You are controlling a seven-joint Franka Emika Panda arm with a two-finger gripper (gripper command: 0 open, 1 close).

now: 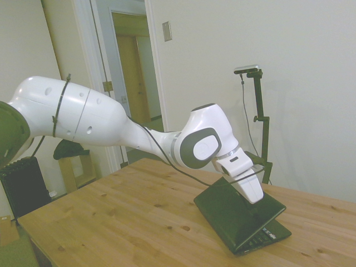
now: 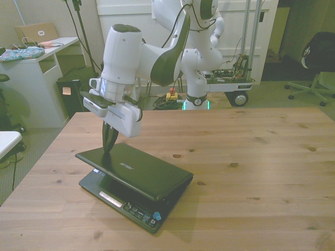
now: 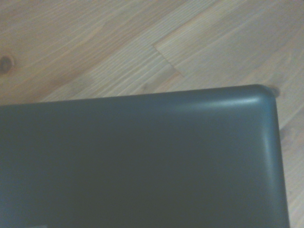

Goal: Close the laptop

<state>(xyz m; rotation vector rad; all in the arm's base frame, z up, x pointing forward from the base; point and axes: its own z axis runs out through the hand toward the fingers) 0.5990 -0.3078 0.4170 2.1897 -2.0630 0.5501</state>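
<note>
One laptop [image 2: 137,180] lies near the tabletop's [image 2: 251,157] front edge, toward the front view's left corner, lid lowered almost onto the keyboard, a narrow gap remaining; one gripper [image 2: 108,142] presses its dark fingertips, drawn together and holding nothing, on the lid's far corner; one white arm [image 2: 152,57] extends behind.

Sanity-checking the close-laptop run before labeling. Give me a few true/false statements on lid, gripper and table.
1. The laptop lid is partly lowered, with a gap above the keyboard. True.
2. The gripper hangs well clear of the lid. False: its fingertips meet the lid's back near a corner.
3. The laptop sits on a wooden table. True.
4. The lid is fully shut. False: the keyboard edge still shows beneath it.
5. A mug stands beside the laptop. False: nothing else is on the table.
</note>
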